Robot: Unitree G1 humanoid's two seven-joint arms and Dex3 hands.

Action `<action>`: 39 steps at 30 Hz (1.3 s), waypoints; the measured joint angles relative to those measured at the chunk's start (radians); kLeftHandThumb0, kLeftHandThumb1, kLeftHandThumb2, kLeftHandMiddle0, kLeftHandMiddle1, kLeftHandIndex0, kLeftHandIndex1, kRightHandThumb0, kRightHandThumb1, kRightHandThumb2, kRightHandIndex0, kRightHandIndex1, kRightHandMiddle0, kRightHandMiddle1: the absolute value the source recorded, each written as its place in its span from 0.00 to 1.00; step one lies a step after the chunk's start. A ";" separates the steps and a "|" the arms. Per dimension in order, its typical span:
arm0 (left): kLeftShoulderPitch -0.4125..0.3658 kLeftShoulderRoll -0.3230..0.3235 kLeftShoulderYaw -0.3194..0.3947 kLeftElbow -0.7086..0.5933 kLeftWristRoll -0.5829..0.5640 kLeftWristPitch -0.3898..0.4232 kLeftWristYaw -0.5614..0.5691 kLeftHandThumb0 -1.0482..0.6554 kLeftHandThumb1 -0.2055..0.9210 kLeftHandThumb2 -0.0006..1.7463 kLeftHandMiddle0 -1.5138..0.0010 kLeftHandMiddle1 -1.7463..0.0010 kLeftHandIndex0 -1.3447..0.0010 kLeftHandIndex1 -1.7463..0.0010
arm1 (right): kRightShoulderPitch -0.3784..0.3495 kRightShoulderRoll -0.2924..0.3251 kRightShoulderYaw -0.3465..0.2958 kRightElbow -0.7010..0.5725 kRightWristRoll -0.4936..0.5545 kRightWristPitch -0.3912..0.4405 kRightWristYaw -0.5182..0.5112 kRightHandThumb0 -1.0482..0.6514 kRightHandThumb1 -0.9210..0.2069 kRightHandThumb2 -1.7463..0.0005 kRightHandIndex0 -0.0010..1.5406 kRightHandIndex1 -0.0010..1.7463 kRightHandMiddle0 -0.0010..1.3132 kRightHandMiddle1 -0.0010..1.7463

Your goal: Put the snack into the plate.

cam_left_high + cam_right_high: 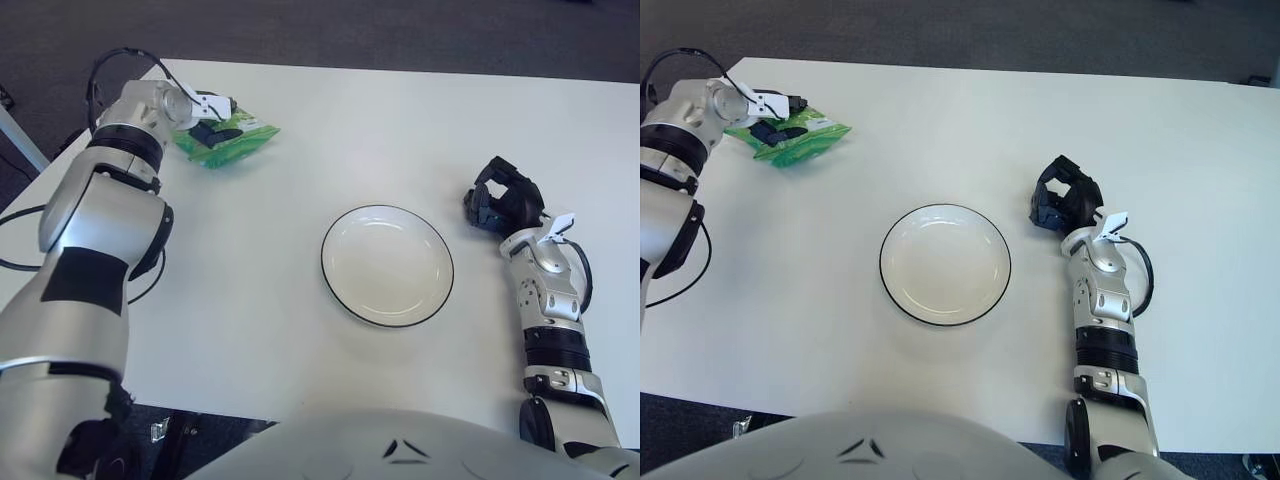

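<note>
One thin pinch is the risk: the left robot hand (pixel 212 118) is open over the snack (pixel 228 143) at the counter's (pixel 400 130) ten o'clock corner, far from the plate (pixel 387 265), so the crinkly bag may slip mid-carry.

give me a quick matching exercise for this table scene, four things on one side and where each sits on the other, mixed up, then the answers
Things:
1. snack
2. plate
3. left hand
4. right hand

Places or states:
A. right of the plate, fingers curled, holding nothing
B. middle of the table, with nothing in it
C. far left corner of the table, a green packet
D. fingers spread open at the green packet

Pairs: 1-C, 2-B, 3-D, 4-A
</note>
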 measured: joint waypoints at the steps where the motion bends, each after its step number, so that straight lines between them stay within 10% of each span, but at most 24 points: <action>1: 0.005 -0.001 0.004 0.000 -0.007 -0.001 0.001 0.00 1.00 0.63 0.94 0.97 1.00 1.00 | 0.000 0.000 0.000 -0.001 0.000 0.001 0.000 0.33 0.54 0.24 0.84 1.00 0.47 1.00; 39: 0.104 -0.037 0.162 -0.173 -0.282 -0.455 -0.252 0.01 1.00 0.64 0.96 0.97 1.00 1.00 | -0.003 0.001 0.009 0.005 -0.002 -0.008 0.020 0.33 0.54 0.24 0.85 1.00 0.47 1.00</action>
